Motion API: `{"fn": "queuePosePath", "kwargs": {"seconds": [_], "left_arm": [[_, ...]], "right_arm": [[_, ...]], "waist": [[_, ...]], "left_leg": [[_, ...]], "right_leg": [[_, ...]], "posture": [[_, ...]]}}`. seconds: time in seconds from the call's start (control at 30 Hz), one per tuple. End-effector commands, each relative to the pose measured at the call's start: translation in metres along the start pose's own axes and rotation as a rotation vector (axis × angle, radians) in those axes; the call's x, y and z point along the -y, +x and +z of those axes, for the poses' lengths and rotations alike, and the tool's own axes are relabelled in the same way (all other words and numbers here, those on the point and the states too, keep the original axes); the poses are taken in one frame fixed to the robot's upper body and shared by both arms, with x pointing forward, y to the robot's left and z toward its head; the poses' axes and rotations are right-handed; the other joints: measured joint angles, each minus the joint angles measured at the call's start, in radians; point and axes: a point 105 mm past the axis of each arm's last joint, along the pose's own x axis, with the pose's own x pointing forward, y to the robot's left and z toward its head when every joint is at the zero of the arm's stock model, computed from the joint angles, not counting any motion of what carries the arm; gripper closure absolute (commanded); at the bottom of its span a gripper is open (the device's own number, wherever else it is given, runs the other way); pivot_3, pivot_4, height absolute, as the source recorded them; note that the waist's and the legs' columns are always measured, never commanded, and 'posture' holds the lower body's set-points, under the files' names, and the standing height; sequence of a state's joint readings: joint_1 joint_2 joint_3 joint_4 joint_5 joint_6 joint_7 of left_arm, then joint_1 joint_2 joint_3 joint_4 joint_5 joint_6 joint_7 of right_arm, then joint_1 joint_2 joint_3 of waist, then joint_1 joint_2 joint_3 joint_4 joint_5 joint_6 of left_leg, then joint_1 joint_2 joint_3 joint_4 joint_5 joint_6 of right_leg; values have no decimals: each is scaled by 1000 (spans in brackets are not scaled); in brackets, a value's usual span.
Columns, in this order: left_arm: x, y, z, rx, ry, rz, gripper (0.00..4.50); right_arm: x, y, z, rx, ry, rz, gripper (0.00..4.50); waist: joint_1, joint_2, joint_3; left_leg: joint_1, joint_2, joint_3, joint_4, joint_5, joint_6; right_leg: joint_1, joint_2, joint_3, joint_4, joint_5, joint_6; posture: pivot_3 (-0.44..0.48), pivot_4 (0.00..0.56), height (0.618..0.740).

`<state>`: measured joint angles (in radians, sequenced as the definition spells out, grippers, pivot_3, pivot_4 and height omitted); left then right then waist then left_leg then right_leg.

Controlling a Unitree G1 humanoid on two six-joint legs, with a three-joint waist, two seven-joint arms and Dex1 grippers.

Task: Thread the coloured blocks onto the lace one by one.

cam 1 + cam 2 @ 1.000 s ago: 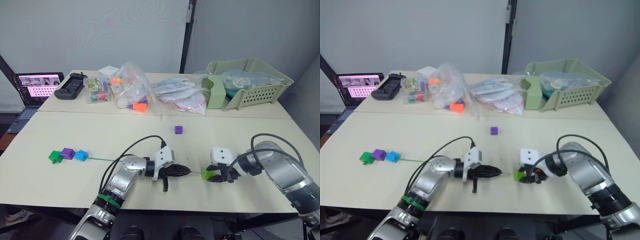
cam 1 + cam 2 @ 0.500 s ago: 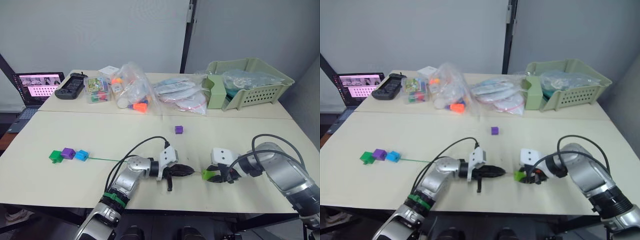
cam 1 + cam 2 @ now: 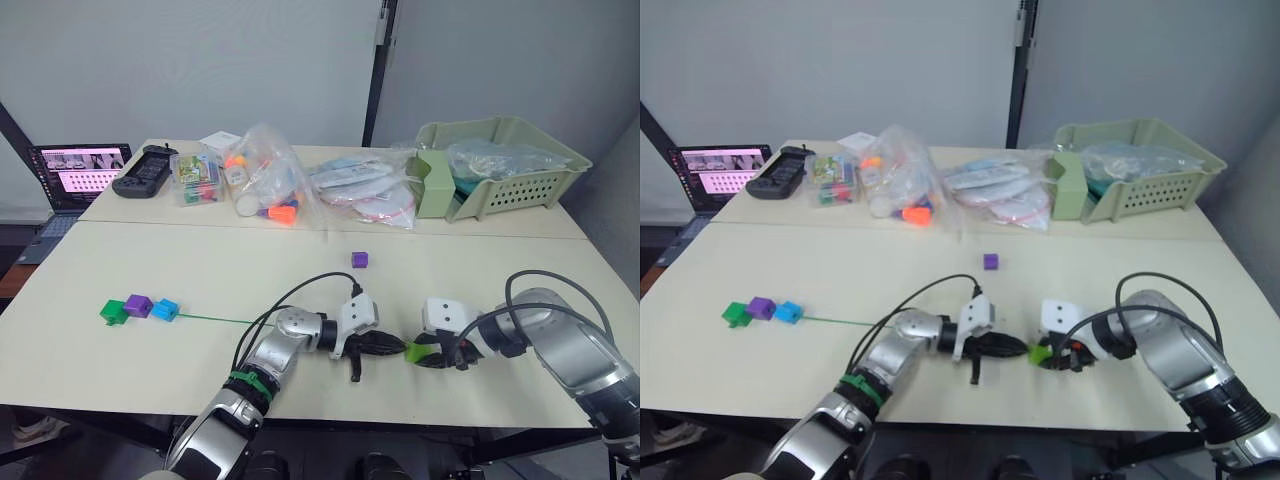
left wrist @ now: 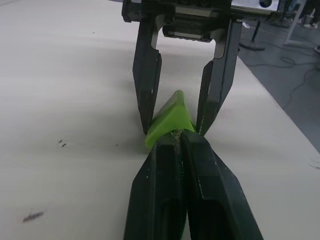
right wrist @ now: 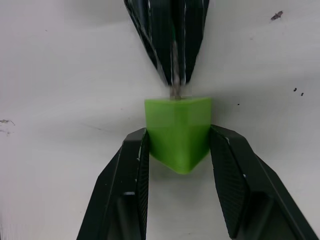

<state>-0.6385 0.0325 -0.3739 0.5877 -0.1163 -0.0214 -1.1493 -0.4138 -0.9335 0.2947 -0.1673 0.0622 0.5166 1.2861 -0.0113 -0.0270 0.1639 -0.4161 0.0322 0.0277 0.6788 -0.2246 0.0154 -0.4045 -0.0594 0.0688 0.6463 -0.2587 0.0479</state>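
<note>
Blocks: five cubes, smooth plastic. Dark green block [image 3: 110,313], purple block [image 3: 137,306] and blue block [image 3: 163,310] sit touching in a row at the table's left. A second purple block [image 3: 359,260] lies alone mid-table. The lime block [image 5: 177,131] is held near the front edge.
Lace: one thin green cord [image 3: 215,320], running from the blue block along the table toward the left gripper; its stiff pale tip [image 5: 173,91] touches the lime block's face.
Left gripper: [image 4: 176,141] two black fingers pressed together, pinching the lace just behind its tip, pointed at the lime block.
Right gripper: [image 5: 178,145] two black fingers clamped on opposite sides of the lime block, which sits corner-down between them.
Table: [image 3: 250,265] matte cream top, a seam across it.
Basket: [image 3: 500,165] one pale green slotted plastic bin at back right, with bagged things inside.
Bags: [image 3: 265,180] several crinkled clear plastic bags along the back, some with orange and multicoloured toys.
Laptop: [image 3: 75,175] one, open, at far left, screen lit.
Controller: [image 3: 145,170] one dark handheld unit beside the laptop.
</note>
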Motion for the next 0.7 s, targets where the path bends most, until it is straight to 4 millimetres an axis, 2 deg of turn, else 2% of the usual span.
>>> {"fn": "queuePosePath", "kwargs": {"seconds": [0.03, 0.17, 0.37, 0.5, 0.6, 0.7], "left_arm": [[3, 13, 15, 30, 52, -39, 4500], [4, 16, 14, 33, 29, -42, 4500], [5, 10, 20, 58, 53, -36, 2496], [6, -6, 19, 12, 145, -66, 1198], [-4, -28, 13, -59, 203, -43, 1156], [-7, -37, 8, -104, 235, -34, 1156]], "right_arm": [[-2, -1, 2, 7, -1, 1, 3245], [-2, -1, 2, 8, 2, -1, 3246], [-2, 0, 2, 7, 7, -3, 3246], [-1, 1, 1, 5, 7, -2, 3245], [-1, 2, 1, 6, 6, 1, 3246], [0, 3, 2, 8, 5, 2, 3246]], "waist": [[0, 0, 0], [3, 0, 0], [2, 0, 0], [-3, 0, 0], [-3, 0, 0], [-2, 0, 0]], "left_leg": [[0, 0, 0, 0, 0, 0], [0, 0, 0, 0, 0, 0], [0, 0, 0, 0, 0, 0], [0, 0, 0, 0, 0, 0], [0, 0, 0, -1, 0, 0], [0, 0, 0, -1, 0, 0]], "right_leg": [[0, 0, 0, 0, 0, 0], [0, 0, 0, 0, 0, 0], [0, 0, 0, 0, 0, 0], [0, 0, 0, 0, 0, 0], [0, 0, 0, 0, 0, 0], [0, 0, 0, 0, 0, 0]], "posture": [[0, 150, 733], [0, 150, 733], [0, 150, 733], [0, 150, 733], [0, 150, 733], [0, 150, 733]]}}
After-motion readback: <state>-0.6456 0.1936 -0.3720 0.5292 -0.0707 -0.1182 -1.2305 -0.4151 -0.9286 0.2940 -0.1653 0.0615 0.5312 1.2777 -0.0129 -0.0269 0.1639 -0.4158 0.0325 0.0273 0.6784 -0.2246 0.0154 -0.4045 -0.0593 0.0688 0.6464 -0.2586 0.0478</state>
